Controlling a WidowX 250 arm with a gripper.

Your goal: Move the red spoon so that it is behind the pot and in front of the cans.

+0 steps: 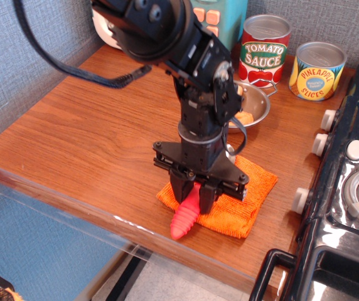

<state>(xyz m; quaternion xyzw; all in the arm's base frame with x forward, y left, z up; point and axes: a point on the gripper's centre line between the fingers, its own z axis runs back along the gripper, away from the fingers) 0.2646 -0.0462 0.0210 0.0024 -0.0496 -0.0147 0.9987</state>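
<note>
The red spoon [184, 219] lies on an orange cloth [242, 210] near the counter's front edge; its ribbed coral handle and a bit of its silver head show, the handle pointing toward the front. My black gripper [193, 202] points down over the cloth with its fingers shut on the spoon's handle. The pot [257, 105], a small shiny steel pan, stands behind my arm and is partly hidden by it; something orange lies inside it. The cans stand at the back: the red Tomato Sauce tin [265, 51] and the shorter yellow Pineapple Slices tin [317, 71].
A black toy stove [349, 182] with white knobs fills the right side. A teal object with orange buttons [220, 19] stands at the back beside the cans. The wooden counter [98, 132] ends at a front edge close to the cloth.
</note>
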